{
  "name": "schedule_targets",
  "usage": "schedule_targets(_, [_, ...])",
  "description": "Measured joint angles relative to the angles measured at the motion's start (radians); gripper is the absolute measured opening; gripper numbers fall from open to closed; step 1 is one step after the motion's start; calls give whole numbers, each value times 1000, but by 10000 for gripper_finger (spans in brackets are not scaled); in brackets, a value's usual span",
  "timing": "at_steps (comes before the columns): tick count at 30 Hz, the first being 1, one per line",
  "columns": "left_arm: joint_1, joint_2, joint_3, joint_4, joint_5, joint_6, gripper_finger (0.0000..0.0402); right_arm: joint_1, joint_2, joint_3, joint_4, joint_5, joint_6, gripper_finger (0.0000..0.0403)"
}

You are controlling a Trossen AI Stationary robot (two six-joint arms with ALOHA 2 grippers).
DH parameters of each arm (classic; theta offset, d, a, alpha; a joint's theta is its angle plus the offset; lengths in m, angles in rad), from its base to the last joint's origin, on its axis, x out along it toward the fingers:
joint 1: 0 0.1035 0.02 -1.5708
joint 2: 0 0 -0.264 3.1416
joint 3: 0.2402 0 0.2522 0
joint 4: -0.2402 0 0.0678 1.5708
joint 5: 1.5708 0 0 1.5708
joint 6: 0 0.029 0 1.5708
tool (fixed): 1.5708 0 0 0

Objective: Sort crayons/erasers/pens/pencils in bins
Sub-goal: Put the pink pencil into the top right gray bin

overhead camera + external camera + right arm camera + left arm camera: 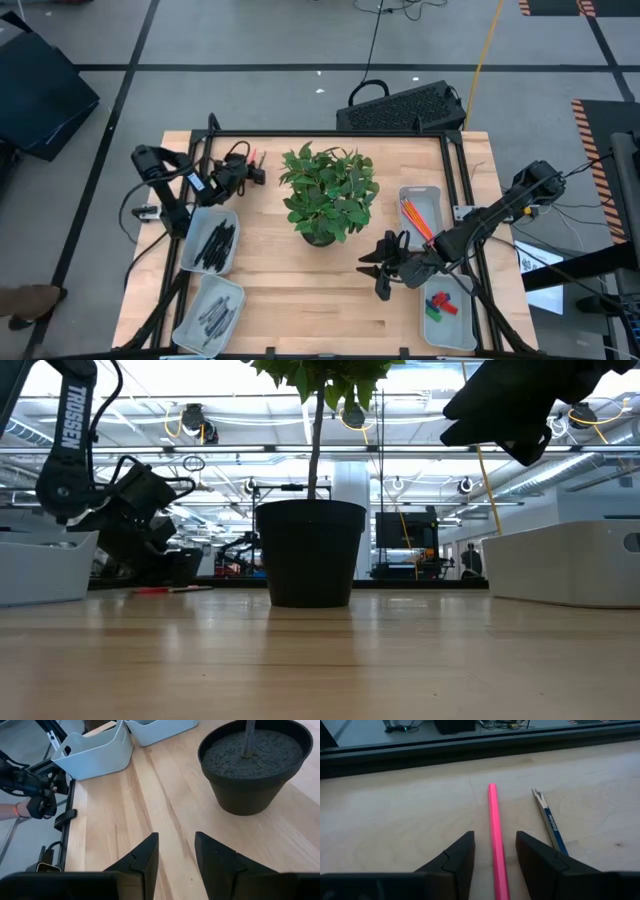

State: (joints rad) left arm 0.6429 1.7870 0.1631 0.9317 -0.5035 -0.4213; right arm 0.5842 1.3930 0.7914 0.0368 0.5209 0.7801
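A pink stick (493,820) lies flat on the table near its far left corner, with a blue pencil (549,822) beside it. My left gripper (495,837) is open, one finger on either side of the pink stick without touching it; it also shows in the high view (252,172). My right gripper (175,837) hovers open and empty over bare wood beside the dark plant pot (252,767). Black pens fill the far left bin (212,240), and dark sticks the near left bin (210,312). Orange and red pencils lie in the far right bin (420,210), erasers in the near right bin (445,310).
The potted plant (328,195) stands mid-table between the two arms. A black metal frame (330,134) runs along the table's far edge, just beyond the pink stick. Bare wood stretches across the table's near middle (320,310).
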Motion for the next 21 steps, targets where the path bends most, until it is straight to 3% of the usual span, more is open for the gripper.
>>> schedule_targets(7, [-2,21,-1,17,-2,-16,139,0,0,0,-3,2,-6,118])
schedule_targets(16, [-4,22,-2,16,2,33,17,0,0,0,1,2,-17,118])
schedule_targets(21, [0,21,-2,16,2,35,34,-5,-7,0,0,3,-95,118])
